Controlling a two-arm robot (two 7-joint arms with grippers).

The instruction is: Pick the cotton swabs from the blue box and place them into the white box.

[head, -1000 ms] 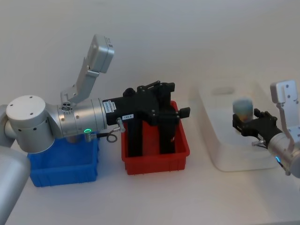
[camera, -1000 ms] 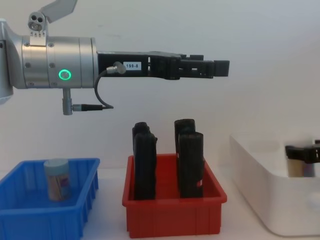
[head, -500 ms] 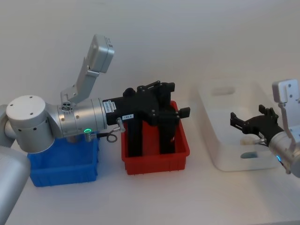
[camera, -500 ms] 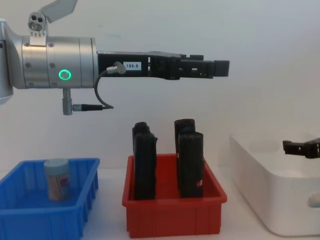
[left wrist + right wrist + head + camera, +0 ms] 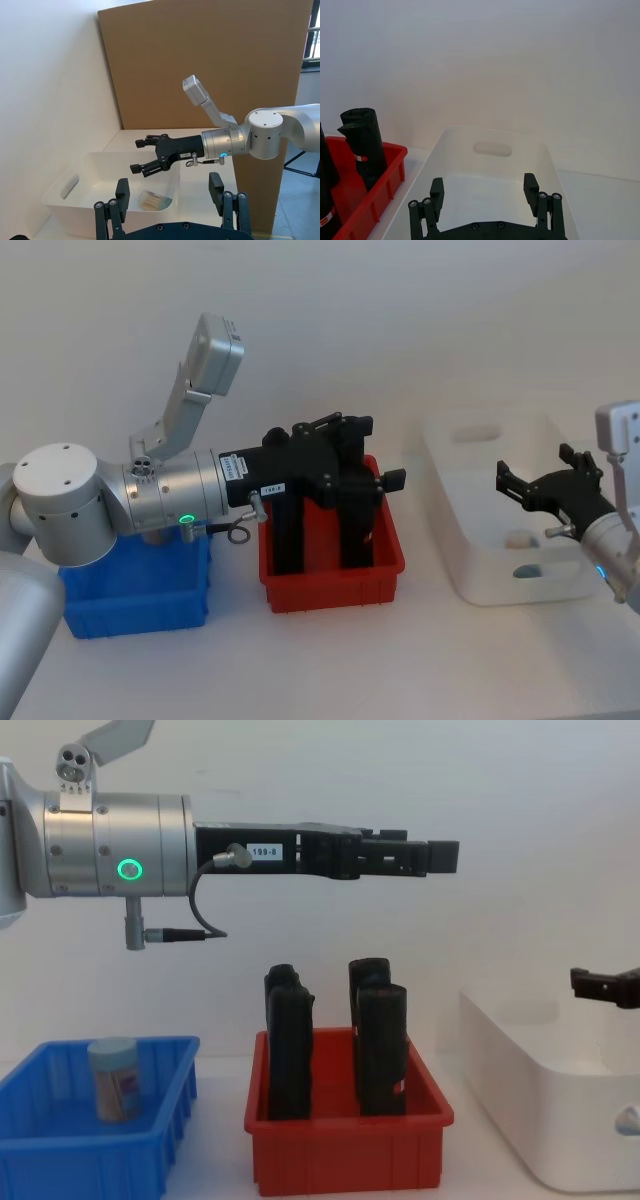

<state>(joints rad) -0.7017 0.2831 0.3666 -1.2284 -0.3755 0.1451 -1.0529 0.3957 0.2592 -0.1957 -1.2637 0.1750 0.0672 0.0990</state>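
White table (image 5: 300,660): one cotton swabs jar (image 5: 113,1078) upright in blue box (image 5: 30,1160), second jar (image 5: 150,200) lying in white box (image 5: 450,440). Right gripper (image 5: 535,472) above it, left gripper (image 5: 445,857) over red bin (image 5: 330,590), both spread wide, empty. Probably light, slick; grab mid-body

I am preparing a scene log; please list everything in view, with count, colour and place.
blue box: one, blue, robot's left
white box: one, white, robot's right
cotton swabs: two jars, clear with pale lids; one upright in the blue box, one lying in the white box
red bin: one, red, middle
black blocks: apparently four, black, upright in the red bin
cardboard panel: one, brown, beyond the white box
left gripper: black, open, above the red bin
right gripper: black, open, over the white box
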